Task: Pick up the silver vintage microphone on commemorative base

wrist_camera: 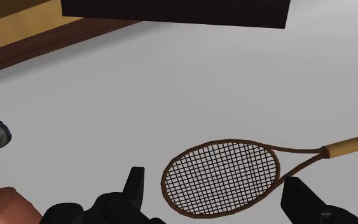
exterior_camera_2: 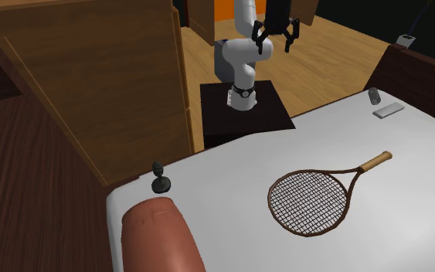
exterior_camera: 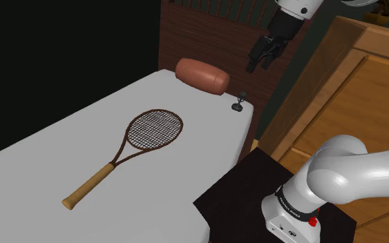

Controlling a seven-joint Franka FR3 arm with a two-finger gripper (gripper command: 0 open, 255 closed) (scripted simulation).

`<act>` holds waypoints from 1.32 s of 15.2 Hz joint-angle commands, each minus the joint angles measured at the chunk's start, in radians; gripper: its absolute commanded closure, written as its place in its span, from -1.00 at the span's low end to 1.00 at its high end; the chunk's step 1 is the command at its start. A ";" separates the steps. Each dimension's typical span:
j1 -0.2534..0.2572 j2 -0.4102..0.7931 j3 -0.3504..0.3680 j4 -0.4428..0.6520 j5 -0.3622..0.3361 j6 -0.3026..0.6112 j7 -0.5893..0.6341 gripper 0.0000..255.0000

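One pincer (exterior_camera: pixel 258 65) hangs high, its fingers spread apart, well above the microphone (exterior_camera: pixel 239 102) near the bolster (exterior_camera: pixel 202 74) on the bed (exterior_camera: pixel 61 148).

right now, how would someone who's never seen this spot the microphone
Start at the white bed and find the reddish-brown bolster at its end. Just beside it, at the bed's corner, stands the microphone: small, dark, upright on a round base, unlike the flat tennis racket.

White bed (exterior_camera: pixel 41 166), dark wooden headboard (exterior_camera: pixel 186 34), light wooden panelling (exterior_camera: pixel 365 90), dark plank floor (exterior_camera_2: pixel 30 193), black area (exterior_camera: pixel 48 41) beyond
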 commanded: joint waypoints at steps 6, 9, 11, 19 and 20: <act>-0.029 0.025 -0.082 -0.092 -0.054 0.134 -0.094 -1.00; -0.047 0.058 -0.134 -0.131 -0.084 0.220 -0.150 -1.00; -0.058 0.088 -0.170 -0.151 -0.102 0.278 -0.188 -1.00; -0.083 0.267 -0.322 -0.173 -0.142 0.516 -0.346 -1.00; -0.083 0.296 -0.342 -0.169 -0.142 0.546 -0.367 -1.00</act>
